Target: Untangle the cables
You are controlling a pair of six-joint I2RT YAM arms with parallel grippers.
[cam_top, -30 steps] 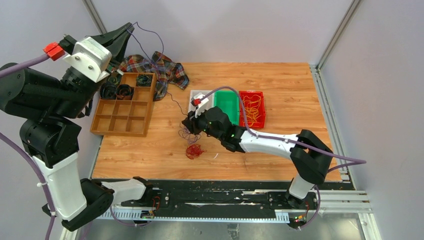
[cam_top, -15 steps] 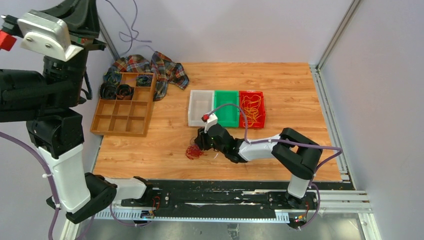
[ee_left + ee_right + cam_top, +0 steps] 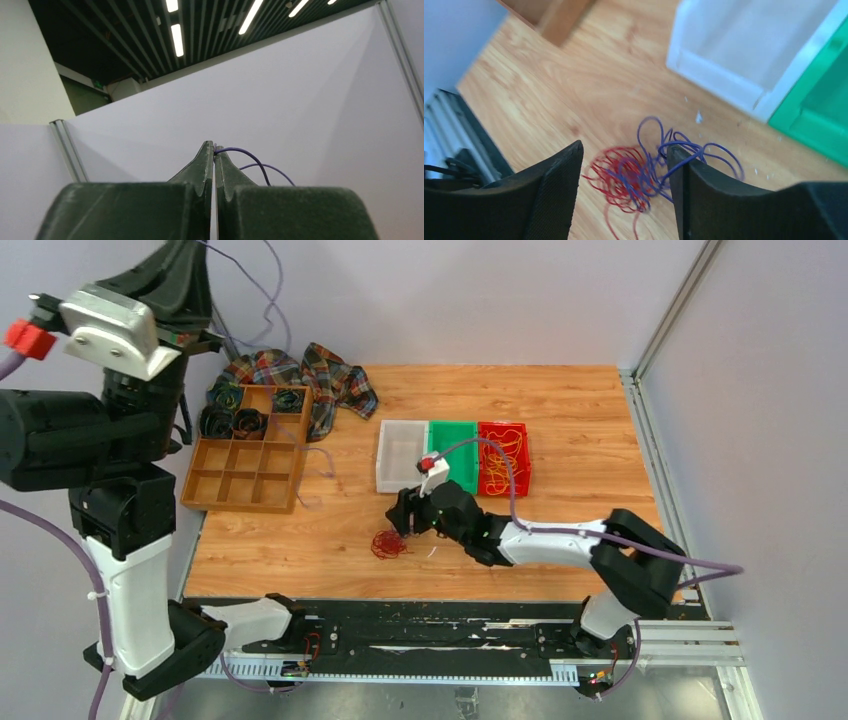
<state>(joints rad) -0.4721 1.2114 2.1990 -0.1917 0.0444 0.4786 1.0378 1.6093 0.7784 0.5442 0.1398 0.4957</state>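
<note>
Near the front of the table (image 3: 560, 410), the red tangle (image 3: 621, 177) lies as a loose, roundish clump with no clear long axis. Thin blue-purple loops (image 3: 684, 150) are caught in its right side and fan out toward the bins. The right gripper (image 3: 624, 150) hovers just above this clump with its fingers wide apart, one on each side, pinching nothing.

Behind stand a white bin (image 3: 381, 470), a green bin (image 3: 455, 445) and a red bin (image 3: 486, 485) holding yellow-orange wires (image 3: 503, 455). Further left is a wooden tray (image 3: 245, 480) with dark coils (image 3: 232, 422), beside a plaid cloth (image 3: 335, 380).

High at the far left, the left gripper (image 3: 214, 150) is clamped tight on a blue-purple strand (image 3: 236, 148), which arcs away and droops. Whether this strand reaches the clump cannot be traced.
</note>
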